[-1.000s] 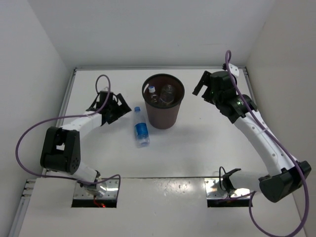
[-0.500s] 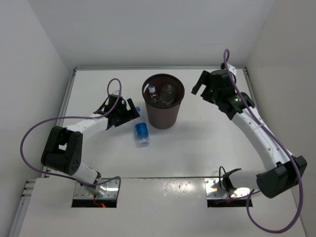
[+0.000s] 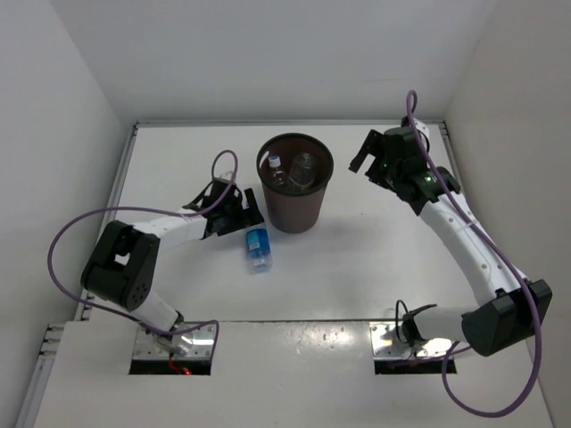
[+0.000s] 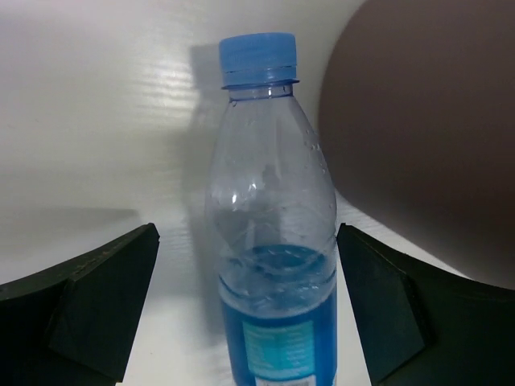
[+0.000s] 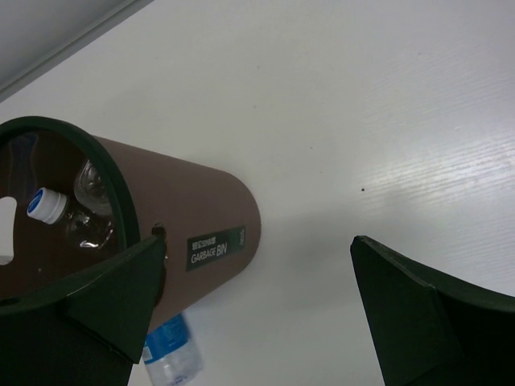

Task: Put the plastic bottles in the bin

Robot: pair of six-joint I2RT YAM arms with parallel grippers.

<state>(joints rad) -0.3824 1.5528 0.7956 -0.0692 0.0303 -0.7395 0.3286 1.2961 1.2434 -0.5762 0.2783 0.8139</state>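
Note:
The clear blue-labelled, blue-capped bottle (image 3: pixel 257 245) lies on the table just left of the dark brown bin (image 3: pixel 294 209). In the left wrist view the bottle (image 4: pixel 273 241) lies lengthwise between my open fingers (image 4: pixel 96 297), cap away from me, with the bin (image 4: pixel 434 121) at right. My left gripper (image 3: pixel 247 217) is open and low over the bottle's cap end, with no visible contact. Inside the bin are a white-capped bottle (image 5: pixel 44 205) and a plain clear one (image 5: pixel 88 185). My right gripper (image 3: pixel 370 153) is open and empty, to the right of the bin. The orange bottle is not in view.
White walls close in the table on the left, back and right. The right wrist view shows the bin (image 5: pixel 193 209) with its "GARBAGE BIN" label, the blue-labelled bottle (image 5: pixel 170 354) beside it, and bare white table to its right.
My left gripper has moved right, from well left of the bottle to over its cap end. The bottle has shifted slightly. The right gripper has hardly moved.

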